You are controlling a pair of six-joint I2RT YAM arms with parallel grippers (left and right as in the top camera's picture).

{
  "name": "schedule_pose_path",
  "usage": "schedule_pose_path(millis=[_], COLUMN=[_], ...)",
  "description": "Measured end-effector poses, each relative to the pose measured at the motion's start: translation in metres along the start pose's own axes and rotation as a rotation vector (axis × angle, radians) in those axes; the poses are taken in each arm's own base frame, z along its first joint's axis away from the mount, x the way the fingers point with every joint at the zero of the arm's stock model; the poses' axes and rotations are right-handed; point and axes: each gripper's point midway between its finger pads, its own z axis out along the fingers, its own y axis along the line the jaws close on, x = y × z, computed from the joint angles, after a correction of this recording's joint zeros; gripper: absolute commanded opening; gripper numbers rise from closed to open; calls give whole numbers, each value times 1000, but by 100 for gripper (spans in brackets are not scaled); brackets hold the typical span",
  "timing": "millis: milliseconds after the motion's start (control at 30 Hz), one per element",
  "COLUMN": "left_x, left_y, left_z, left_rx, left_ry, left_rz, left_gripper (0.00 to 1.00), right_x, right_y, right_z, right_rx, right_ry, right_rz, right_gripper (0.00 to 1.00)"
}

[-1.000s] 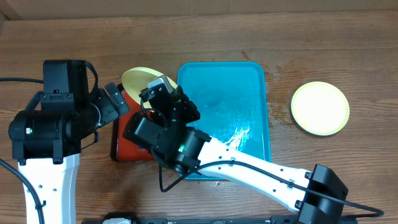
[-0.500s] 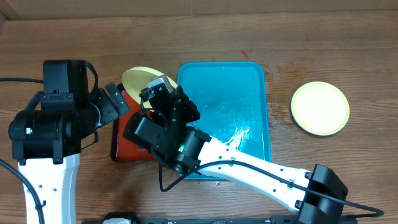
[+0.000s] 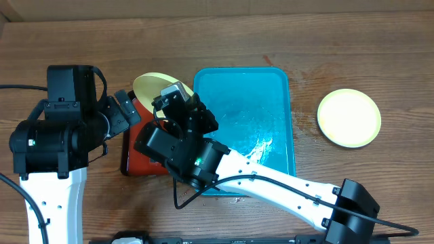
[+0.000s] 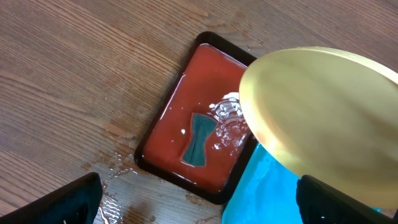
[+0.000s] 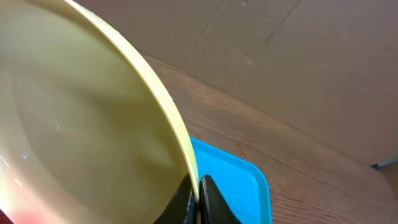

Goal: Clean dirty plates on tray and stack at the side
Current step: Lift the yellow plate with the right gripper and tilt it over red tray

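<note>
My right gripper (image 5: 198, 198) is shut on the rim of a pale yellow-green plate (image 5: 81, 124) and holds it tilted above the black-rimmed red tray (image 4: 193, 124). The same plate shows in the overhead view (image 3: 152, 87) and in the left wrist view (image 4: 323, 118). The turquoise tray (image 3: 261, 102) lies wet at the centre with no plate on it. Another plate (image 3: 348, 117) rests on the table at the right. My left gripper (image 4: 199, 202) is open and empty near the red tray's near corner, left of the held plate.
The black-rimmed red tray (image 3: 135, 152) holds water and a small teal sponge (image 4: 199, 140). Water is spilled on the wood by its corner (image 4: 115, 165). A cardboard wall (image 5: 292, 56) stands behind the table.
</note>
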Motion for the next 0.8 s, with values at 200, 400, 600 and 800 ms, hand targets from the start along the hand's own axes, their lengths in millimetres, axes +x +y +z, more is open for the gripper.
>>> schedule_pose_path(millis=[200, 400, 600, 800], left_x=[0, 0, 0, 0], left_y=[0, 0, 0, 0], left_z=[0, 0, 0, 0], left_rx=[0, 0, 0, 0], left_ry=[0, 0, 0, 1], left_rz=[0, 0, 0, 0], left_gripper=[100, 100, 100, 100], right_x=[0, 0, -3, -6], right_y=[0, 0, 1, 2], right_z=[0, 0, 0, 0], right_rx=[0, 0, -4, -5], right_ry=[0, 0, -11, -17], right_rz=[0, 0, 21, 33], right_gripper=[4, 4, 4, 4])
